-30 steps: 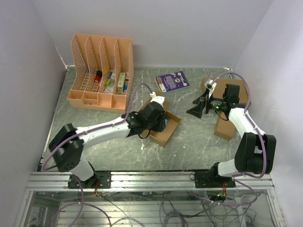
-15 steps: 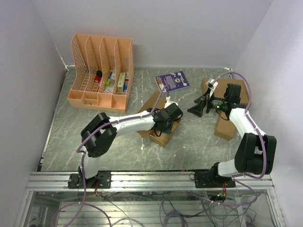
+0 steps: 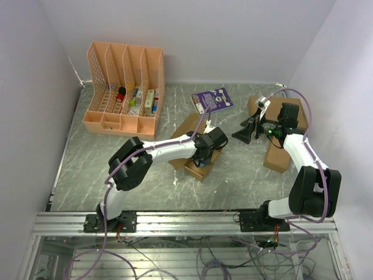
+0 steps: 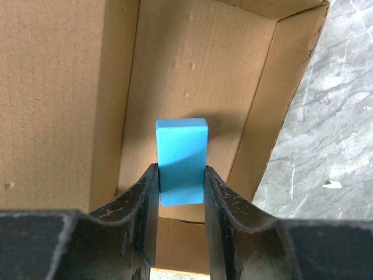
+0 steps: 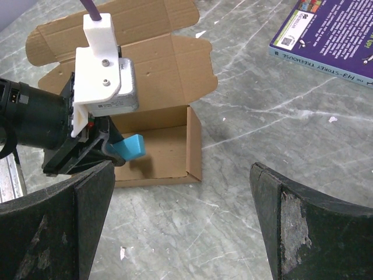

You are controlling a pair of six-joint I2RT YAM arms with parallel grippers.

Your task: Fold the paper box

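Note:
The paper box is a brown cardboard mailer lying in the middle of the table, its lid flat open and its tray walls up. It also shows in the left wrist view and the right wrist view. My left gripper reaches into the tray, shut on a blue block held just above the tray floor. The block also shows in the right wrist view. My right gripper is wide open and empty. It hovers right of the box and points at it.
A pink file organizer with small items stands at the back left. A purple book lies behind the box. Two other brown cartons lie at the right edge under my right arm.
My left arm has moved down, lowering the blue block into the tray. My right gripper has shifted slightly and stayed open.

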